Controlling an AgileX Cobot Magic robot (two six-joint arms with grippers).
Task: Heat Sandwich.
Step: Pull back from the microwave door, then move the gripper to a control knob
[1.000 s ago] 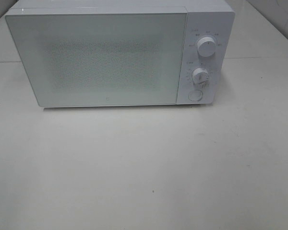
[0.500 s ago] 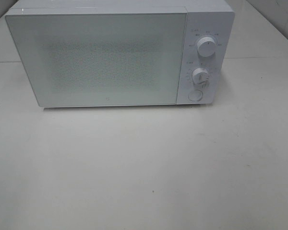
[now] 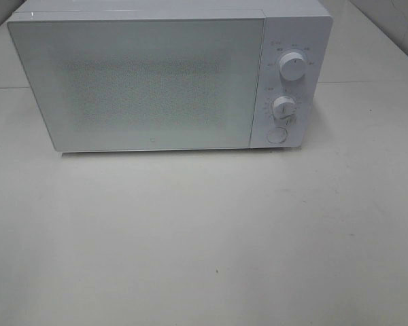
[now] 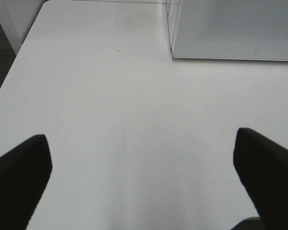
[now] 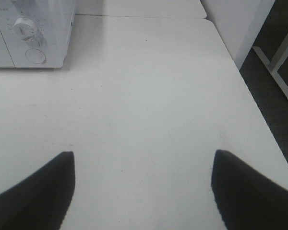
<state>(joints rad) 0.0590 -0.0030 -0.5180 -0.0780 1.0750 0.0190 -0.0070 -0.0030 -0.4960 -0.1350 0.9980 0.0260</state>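
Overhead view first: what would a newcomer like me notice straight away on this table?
A white microwave stands at the back of the pale table, its door shut, with two knobs and a round button down its right-hand panel. In the wrist views, the left gripper and the right gripper each hang open and empty over bare tabletop. No sandwich shows anywhere.

White microwave (image 3: 170, 81) with dotted door, pale table (image 3: 204, 238), black grippers.
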